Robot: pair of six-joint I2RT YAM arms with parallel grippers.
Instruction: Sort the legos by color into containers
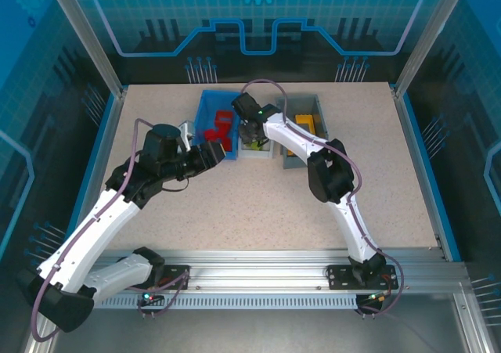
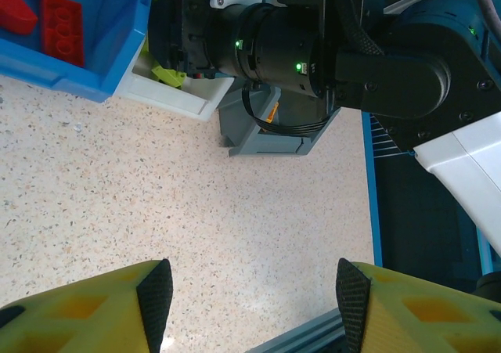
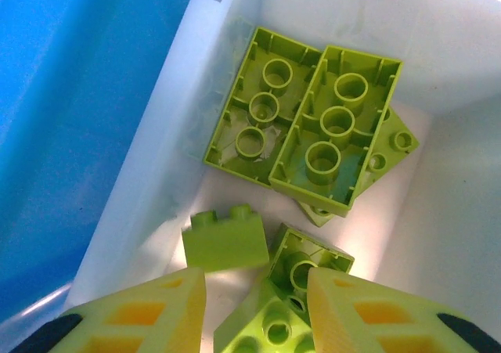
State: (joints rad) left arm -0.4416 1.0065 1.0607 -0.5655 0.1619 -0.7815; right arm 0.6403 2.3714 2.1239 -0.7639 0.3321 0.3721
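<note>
Starting with the widest thing: the speckled beige tabletop (image 1: pixel 235 212) carries three open plastic bins in a row at its far side. The big blue rectangular bin (image 1: pixel 208 101) is on the left and the grey rectangular bin (image 1: pixel 317 106) on the right. The smaller white bin (image 3: pixel 438 71) sits between them, hard against the blue wall.

My left claw (image 2: pixel 252 279) hangs over bare tabletop just short of the blue bin, fingers spread wide with nothing between them. My right claw (image 3: pixel 254 279) is down inside the white bin with its fingers a little apart. One lime piece sits in the gap, and I cannot tell whether the pads are gripping it or merely flanking it.

The red studded bricks (image 2: pixel 63 28) lie in the blue bin and a yellow-orange brick (image 1: pixel 304 123) in the grey one. The lime green studded bricks (image 3: pixel 301 126) are heaped in the white bin, two long ones lying underside up and side by side.

I judge these pieces light, rigid and slick-walled (hard moulded plastic, no give at all). A firm pinch won't hurt them, but a skewed one may let them squirt out. I'd take one across its two flat long sides, pads square to the walls and clear of studs and hollow tubes.
</note>
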